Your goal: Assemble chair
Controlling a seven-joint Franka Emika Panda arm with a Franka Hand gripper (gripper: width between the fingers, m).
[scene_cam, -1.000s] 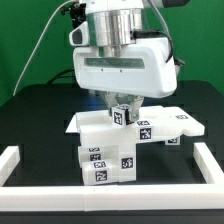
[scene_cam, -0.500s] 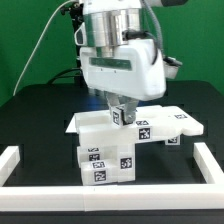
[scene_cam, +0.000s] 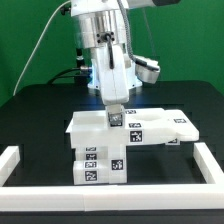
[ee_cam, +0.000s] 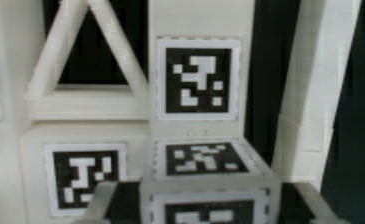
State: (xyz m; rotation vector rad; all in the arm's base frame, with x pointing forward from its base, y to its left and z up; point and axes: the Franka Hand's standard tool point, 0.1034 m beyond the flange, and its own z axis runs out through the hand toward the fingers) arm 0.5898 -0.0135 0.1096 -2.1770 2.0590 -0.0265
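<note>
Chair's tagged block (scene_cam: 116, 118) sits clamped between the jaws atop stacked parts (scene_cam: 98, 152).

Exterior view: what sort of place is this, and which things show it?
Probably a robotics lab bench: a glossy white robot arm stands over a black tabletop fenced by a low white border rail, among chunky matte-white plastic chair pieces bearing black-and-white square tags.

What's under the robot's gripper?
A small white tagged piece, which the gripper seems to pinch. It stands on the chair's blocky white body. Where the piece meets the body is covered, so any peg or hole there cannot be seen.
</note>
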